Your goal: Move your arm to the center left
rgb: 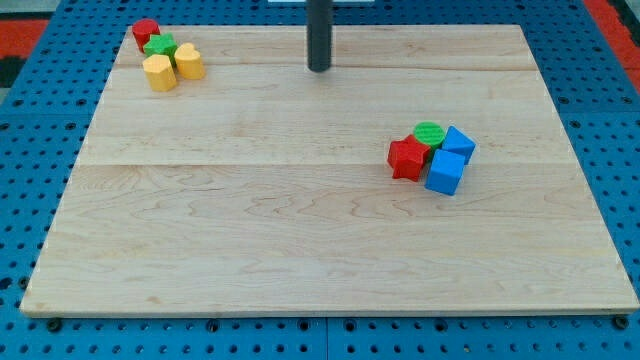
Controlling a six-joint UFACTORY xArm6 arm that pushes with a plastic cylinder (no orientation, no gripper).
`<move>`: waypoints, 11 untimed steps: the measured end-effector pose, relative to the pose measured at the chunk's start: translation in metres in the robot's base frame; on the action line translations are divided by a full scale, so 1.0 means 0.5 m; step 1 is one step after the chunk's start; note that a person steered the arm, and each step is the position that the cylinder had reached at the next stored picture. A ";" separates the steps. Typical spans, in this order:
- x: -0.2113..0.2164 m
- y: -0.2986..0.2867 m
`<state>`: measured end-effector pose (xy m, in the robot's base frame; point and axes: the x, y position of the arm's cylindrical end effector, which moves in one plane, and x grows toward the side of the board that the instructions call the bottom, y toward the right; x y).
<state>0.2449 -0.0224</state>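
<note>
My tip (319, 68) rests on the wooden board (250, 250) near the view's top, at about the middle of its width. It touches no block. At the view's top left a cluster holds a red block (146, 33), a green star-shaped block (160, 46) and two yellow blocks (159, 73) (189, 62). It lies well to the left of my tip. At the view's right a second cluster holds a green cylinder (429, 133), a red star-shaped block (407, 159), a blue cube and a blue triangular block.
The board lies on a blue perforated table (620, 120). Red matting (30, 25) shows at the view's top corners.
</note>
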 end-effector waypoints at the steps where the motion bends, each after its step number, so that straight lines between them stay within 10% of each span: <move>1: -0.067 -0.145; 5: -0.107 -0.324; 7: 0.143 -0.098; 9: 0.332 -0.398; 11: 0.294 -0.565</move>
